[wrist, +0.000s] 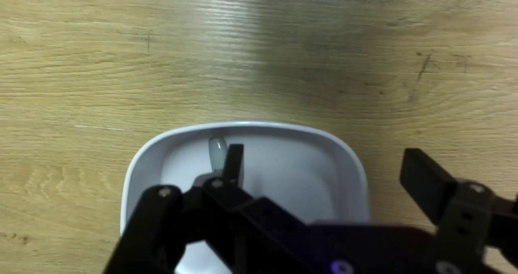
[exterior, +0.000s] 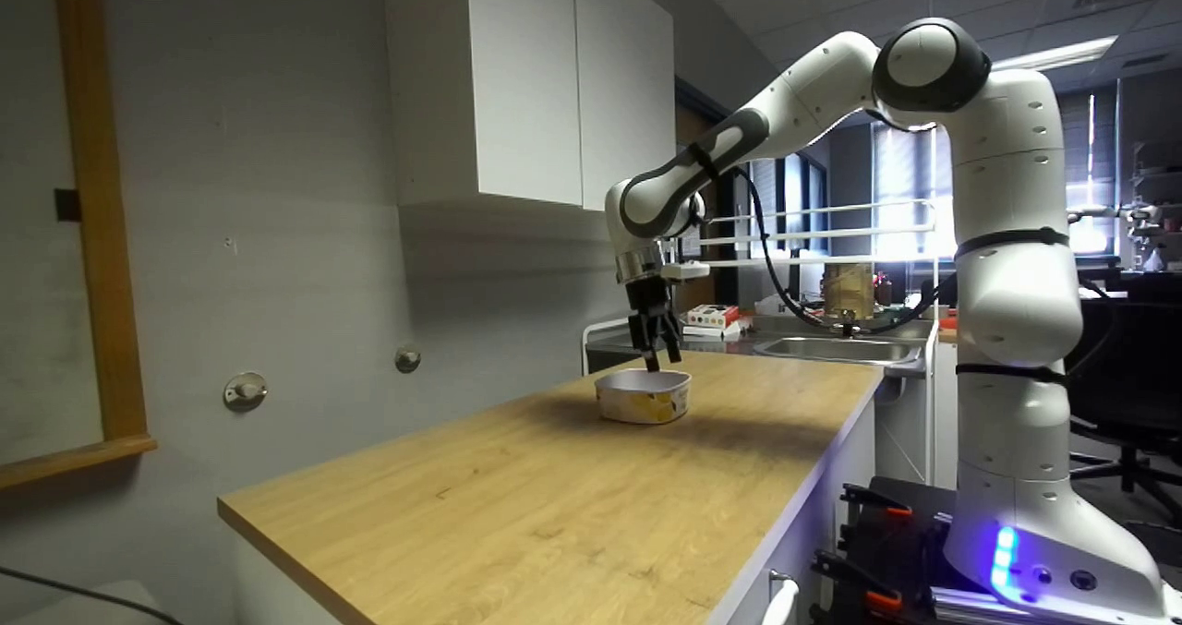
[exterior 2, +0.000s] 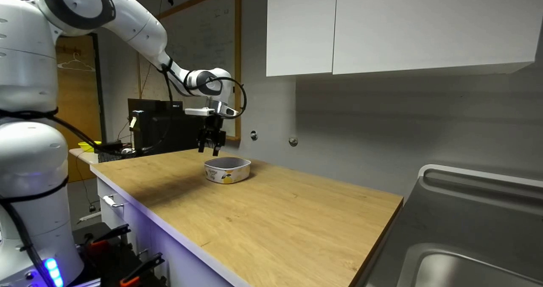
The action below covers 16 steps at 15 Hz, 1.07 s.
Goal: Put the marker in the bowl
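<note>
Beside a grey wall [exterior: 259, 191] with white, flat-doored cupboards [exterior: 526, 90], a scuffed wood-grain countertop [exterior: 517, 514] bears a white, rounded bowl [exterior 2: 227, 176] printed with yellow fruit. The grey-green, pen-like marker [wrist: 217, 152] lies inside, partly hidden behind the black two-fingered gripper [wrist: 325, 157], its fingers [wrist: 425, 183] apart. A steel sink [exterior: 836, 350] sits near the countertop's end.

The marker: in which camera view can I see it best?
The wrist view. It looks down into the bowl, where one end of the marker shows; the gripper hides the rest. Both exterior views show the bowl from the side, and no marker can be made out there.
</note>
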Each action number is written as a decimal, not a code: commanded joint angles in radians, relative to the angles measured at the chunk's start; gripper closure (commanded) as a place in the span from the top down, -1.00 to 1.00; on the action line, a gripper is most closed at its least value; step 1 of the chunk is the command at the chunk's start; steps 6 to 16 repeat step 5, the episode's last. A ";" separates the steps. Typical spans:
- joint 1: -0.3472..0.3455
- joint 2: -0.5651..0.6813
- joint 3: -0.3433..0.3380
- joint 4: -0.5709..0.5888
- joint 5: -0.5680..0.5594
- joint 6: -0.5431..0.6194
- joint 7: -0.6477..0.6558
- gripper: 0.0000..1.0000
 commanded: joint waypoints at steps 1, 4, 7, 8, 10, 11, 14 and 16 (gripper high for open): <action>0.009 -0.081 0.011 -0.048 0.028 0.020 -0.021 1.00; 0.014 -0.151 0.011 -0.097 0.056 0.055 -0.038 1.00; 0.014 -0.176 0.010 -0.120 0.067 0.072 -0.044 1.00; 0.014 -0.176 0.010 -0.120 0.067 0.072 -0.044 1.00; 0.014 -0.176 0.010 -0.120 0.067 0.072 -0.044 1.00; 0.014 -0.176 0.010 -0.120 0.067 0.072 -0.044 1.00; 0.014 -0.176 0.010 -0.120 0.067 0.072 -0.044 1.00; 0.014 -0.176 0.010 -0.120 0.067 0.072 -0.044 1.00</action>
